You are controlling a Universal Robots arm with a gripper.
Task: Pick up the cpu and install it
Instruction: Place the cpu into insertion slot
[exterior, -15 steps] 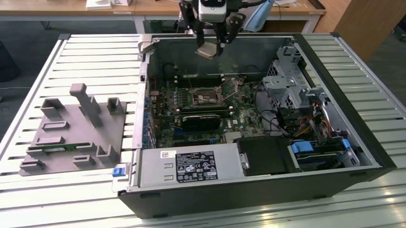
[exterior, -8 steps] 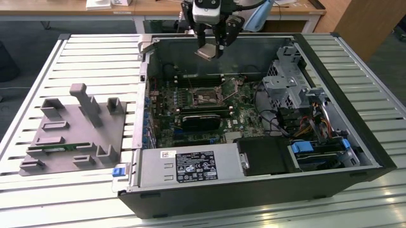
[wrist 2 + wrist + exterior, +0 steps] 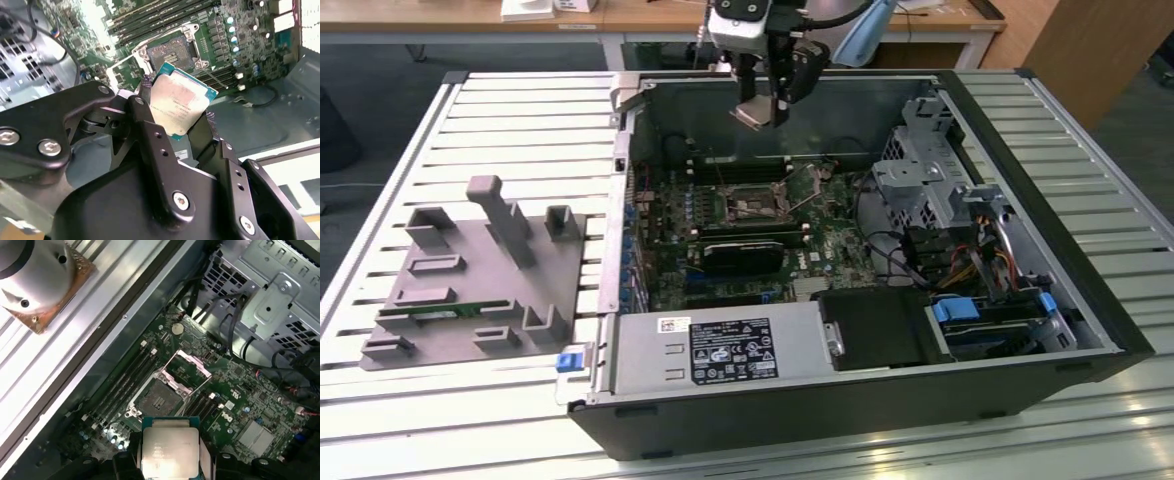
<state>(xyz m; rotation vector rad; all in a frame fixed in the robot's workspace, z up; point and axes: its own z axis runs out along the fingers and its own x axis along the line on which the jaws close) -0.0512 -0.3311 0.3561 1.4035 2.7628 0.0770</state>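
The cpu [image 3: 179, 106] is a flat square chip with a pale silver top and a thin green edge. My gripper [image 3: 175, 117] is shut on it, black fingers [image 3: 145, 125] pressing its two sides. In the exterior view my gripper [image 3: 761, 110] hangs with the cpu [image 3: 755, 115] above the far part of the open computer case [image 3: 1067, 310]. The motherboard's socket [image 3: 161, 401] lies open below, its metal retention frame [image 3: 187, 367] flipped up beside it. In the first wrist view the cpu [image 3: 169, 451] hovers just short of the socket. The socket [image 3: 754, 207] sits mid-board.
Memory slots [image 3: 127, 382] run alongside the socket. A drive cage [image 3: 927, 175] and cables fill the case at the exterior view's right. A silver-grey power supply [image 3: 734, 350] sits at the near end. A grey fixture block [image 3: 474, 275] stands on the slatted table at the left.
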